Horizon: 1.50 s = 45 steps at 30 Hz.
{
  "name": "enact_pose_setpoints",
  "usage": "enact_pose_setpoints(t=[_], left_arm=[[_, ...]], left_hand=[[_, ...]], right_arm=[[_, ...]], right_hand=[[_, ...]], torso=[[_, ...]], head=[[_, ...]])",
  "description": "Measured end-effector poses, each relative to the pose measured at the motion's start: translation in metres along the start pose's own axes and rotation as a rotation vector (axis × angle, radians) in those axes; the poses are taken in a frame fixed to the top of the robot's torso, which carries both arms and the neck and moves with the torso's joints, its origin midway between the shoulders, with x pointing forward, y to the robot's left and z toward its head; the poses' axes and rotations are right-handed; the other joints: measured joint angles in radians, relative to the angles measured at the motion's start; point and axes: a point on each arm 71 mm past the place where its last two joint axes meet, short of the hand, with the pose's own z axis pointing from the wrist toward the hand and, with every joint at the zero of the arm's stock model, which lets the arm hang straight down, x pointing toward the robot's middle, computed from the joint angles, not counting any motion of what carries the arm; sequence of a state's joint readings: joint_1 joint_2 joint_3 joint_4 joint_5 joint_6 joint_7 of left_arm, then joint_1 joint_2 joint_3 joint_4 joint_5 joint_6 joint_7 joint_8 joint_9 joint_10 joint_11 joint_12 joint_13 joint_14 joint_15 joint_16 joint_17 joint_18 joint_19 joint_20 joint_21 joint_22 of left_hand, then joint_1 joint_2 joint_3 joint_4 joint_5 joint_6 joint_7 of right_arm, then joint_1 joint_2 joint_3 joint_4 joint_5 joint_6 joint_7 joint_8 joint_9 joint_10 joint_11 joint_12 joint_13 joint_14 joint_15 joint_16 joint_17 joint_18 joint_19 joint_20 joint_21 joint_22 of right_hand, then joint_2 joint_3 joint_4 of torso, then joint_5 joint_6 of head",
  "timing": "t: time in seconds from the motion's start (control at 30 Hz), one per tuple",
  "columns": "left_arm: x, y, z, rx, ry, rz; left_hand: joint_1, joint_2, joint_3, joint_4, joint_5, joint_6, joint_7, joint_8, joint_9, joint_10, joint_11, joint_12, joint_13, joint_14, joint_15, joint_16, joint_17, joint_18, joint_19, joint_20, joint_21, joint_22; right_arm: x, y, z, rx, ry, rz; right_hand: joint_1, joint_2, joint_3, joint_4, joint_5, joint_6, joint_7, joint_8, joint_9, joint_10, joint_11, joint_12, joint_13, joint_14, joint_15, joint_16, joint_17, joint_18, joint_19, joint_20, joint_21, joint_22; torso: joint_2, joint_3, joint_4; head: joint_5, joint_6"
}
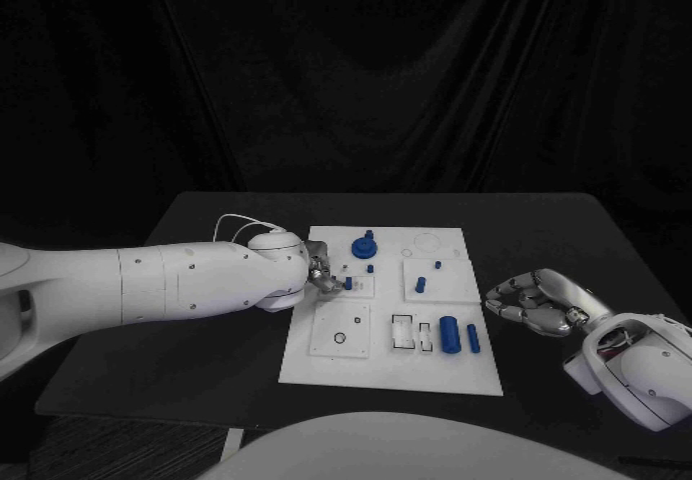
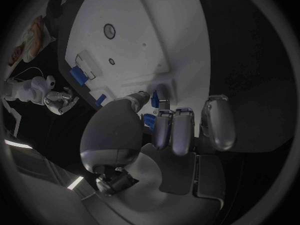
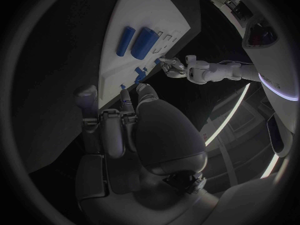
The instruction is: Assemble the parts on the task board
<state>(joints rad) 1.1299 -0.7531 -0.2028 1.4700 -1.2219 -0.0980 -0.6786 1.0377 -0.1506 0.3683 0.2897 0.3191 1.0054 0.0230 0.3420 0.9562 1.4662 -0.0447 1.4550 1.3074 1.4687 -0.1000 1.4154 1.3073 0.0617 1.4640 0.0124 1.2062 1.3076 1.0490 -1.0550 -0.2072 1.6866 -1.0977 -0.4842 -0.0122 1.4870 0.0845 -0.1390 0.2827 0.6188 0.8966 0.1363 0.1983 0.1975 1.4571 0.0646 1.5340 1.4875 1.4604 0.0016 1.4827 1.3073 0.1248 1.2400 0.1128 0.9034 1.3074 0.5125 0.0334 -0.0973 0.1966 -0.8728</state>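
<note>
The white task board (image 1: pixel 389 355) lies mid-table. My left hand (image 1: pixel 325 278) reaches over its left edge, and thumb and a finger hang over a small blue peg (image 1: pixel 348 283) (image 2: pixel 154 99) standing by a square recess. My right hand (image 1: pixel 537 302) hovers off the board's right edge with its fingers (image 3: pixel 112 130) curled in and nothing seen in them. A large round blue part (image 1: pixel 364 245) sits near the far edge. Small blue pegs (image 1: pixel 420 284) stand mid-board. Two blue cylinders (image 1: pixel 449 334) (image 3: pixel 145 39) lie near the right front.
Open recesses (image 1: pixel 343 338) (image 1: pixel 404 332) show in the board's front half, and a round outline (image 1: pixel 428 243) marks its far right. Black tabletop (image 1: pixel 188 360) surrounds the board. A thin white cable (image 1: pixel 238 222) loops over my left wrist.
</note>
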Motion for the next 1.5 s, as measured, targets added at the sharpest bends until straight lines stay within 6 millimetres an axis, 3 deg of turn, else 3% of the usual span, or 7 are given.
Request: enact_pose_setpoints(t=[0.73, 0.77, 0.9, 0.97, 1.13, 1.27, 1.5], left_arm=[[0.001, 0.007, -0.004, -0.004, 0.003, 0.004], [0.001, 0.007, -0.004, -0.004, 0.004, 0.004], [0.001, 0.007, -0.004, -0.004, 0.004, 0.005], [0.001, 0.007, -0.004, -0.004, 0.004, 0.006], [0.001, 0.007, -0.004, -0.002, 0.006, 0.008], [0.001, 0.008, -0.006, 0.004, 0.010, 0.010], [0.012, 0.022, -0.014, -0.005, 0.047, 0.030]], left_hand=[[0.016, 0.000, -0.026, 0.003, 0.000, -0.020, 0.009, 0.010, 0.011, 0.000, 0.000, 0.000, 0.000, 0.000, 0.000, -0.004, 0.000, 0.000, 0.000, 0.000, -0.004, 0.000], [0.016, 0.000, -0.035, 0.003, -0.010, -0.020, 0.009, 0.011, 0.014, 0.000, 0.000, 0.000, 0.000, 0.000, 0.000, -0.004, 0.000, 0.000, 0.000, 0.000, -0.004, 0.000], [-0.012, 0.004, -0.122, 0.003, -0.117, -0.020, 0.009, 0.016, 0.023, 0.000, 0.000, 0.000, 0.000, -0.004, 0.004, -0.008, 0.000, 0.000, 0.000, 0.000, -0.008, 0.000], [-0.029, 0.008, -0.165, 0.002, -0.136, -0.021, 0.011, 0.016, 0.026, -0.001, 0.001, 0.000, 0.000, -0.004, 0.004, -0.008, 0.000, 0.000, 0.000, 0.000, -0.008, 0.000], [-0.034, 0.017, -0.354, 0.004, -0.253, -0.027, 0.017, 0.020, 0.027, -0.001, 0.006, 0.000, 0.000, -0.004, 0.004, -0.018, 0.000, 0.000, 0.004, 0.004, -0.023, 0.000], [-0.027, -0.013, -0.444, 0.007, -0.267, -0.039, 0.018, 0.015, 0.032, -0.001, 0.006, 0.000, 0.000, -0.004, 0.004, -0.023, 0.000, 0.000, 0.004, 0.004, -0.031, 0.000], [-0.004, -0.031, -0.526, 0.007, -0.267, -0.055, 0.027, 0.007, 0.032, 0.002, 0.009, -0.009, 0.000, 0.000, 0.007, -0.034, 0.000, 0.000, 0.004, 0.004, -0.046, 0.000]], right_arm=[[0.000, 0.000, 0.000, 0.001, 0.000, 0.000], [0.000, 0.000, 0.000, 0.001, 0.000, 0.000], [0.000, 0.000, 0.000, 0.000, 0.001, 0.000], [0.000, 0.000, 0.000, 0.000, 0.001, 0.000], [0.001, 0.000, 0.000, 0.000, 0.001, 0.000], [0.001, 0.000, 0.001, 0.000, 0.001, 0.000], [0.001, 0.000, 0.001, 0.000, 0.001, 0.000]], right_hand=[[0.000, 0.000, 0.000, 0.000, 0.000, 0.000, 0.000, 0.000, 0.000, 0.001, -0.001, -0.002, 0.020, 0.000, 0.000, 0.000, 0.000, 0.000, 0.000, 0.000, 0.000, 0.000], [0.000, 0.000, 0.000, 0.000, 0.000, 0.000, 0.000, 0.000, 0.000, 0.001, -0.001, -0.002, 0.020, 0.000, 0.000, 0.000, 0.000, 0.000, 0.000, 0.000, 0.000, 0.000], [0.000, 0.000, 0.000, 0.000, 0.000, 0.000, 0.000, 0.000, 0.000, 0.001, -0.001, -0.002, 0.020, 0.000, 0.000, 0.000, 0.000, 0.000, 0.000, 0.000, 0.000, 0.000], [0.000, 0.000, 0.000, 0.000, 0.000, 0.000, 0.000, 0.000, 0.000, 0.001, -0.001, -0.002, 0.020, 0.000, 0.000, 0.000, 0.000, 0.000, 0.000, 0.000, 0.000, 0.001], [0.000, 0.000, 0.000, 0.000, 0.000, 0.000, 0.000, 0.000, 0.000, 0.001, -0.001, -0.002, 0.020, 0.000, 0.000, 0.000, 0.000, 0.000, 0.000, 0.000, 0.000, 0.001], [0.000, 0.000, 0.000, 0.000, 0.000, 0.000, 0.000, 0.000, 0.000, 0.001, -0.001, -0.002, 0.020, 0.000, 0.000, 0.000, 0.000, 0.000, 0.000, 0.000, 0.000, 0.001], [0.000, 0.000, 0.000, 0.000, 0.000, 0.000, 0.000, 0.000, -0.001, 0.001, -0.001, -0.001, 0.019, 0.000, 0.000, 0.000, 0.000, 0.000, 0.000, 0.000, 0.000, 0.000]], torso=[[0.000, 0.0000, 0.0003], [0.000, 0.0000, 0.0003], [0.000, -0.0001, 0.0002], [0.000, -0.0001, 0.0002], [0.000, -0.0001, 0.0001], [0.000, -0.0001, 0.0002], [0.000, -0.0003, 0.0002]], head=[[0.001, 0.000], [0.001, 0.000], [0.002, 0.000], [0.003, 0.000], [0.003, 0.000], [0.002, 0.000], [-0.002, 0.000]])
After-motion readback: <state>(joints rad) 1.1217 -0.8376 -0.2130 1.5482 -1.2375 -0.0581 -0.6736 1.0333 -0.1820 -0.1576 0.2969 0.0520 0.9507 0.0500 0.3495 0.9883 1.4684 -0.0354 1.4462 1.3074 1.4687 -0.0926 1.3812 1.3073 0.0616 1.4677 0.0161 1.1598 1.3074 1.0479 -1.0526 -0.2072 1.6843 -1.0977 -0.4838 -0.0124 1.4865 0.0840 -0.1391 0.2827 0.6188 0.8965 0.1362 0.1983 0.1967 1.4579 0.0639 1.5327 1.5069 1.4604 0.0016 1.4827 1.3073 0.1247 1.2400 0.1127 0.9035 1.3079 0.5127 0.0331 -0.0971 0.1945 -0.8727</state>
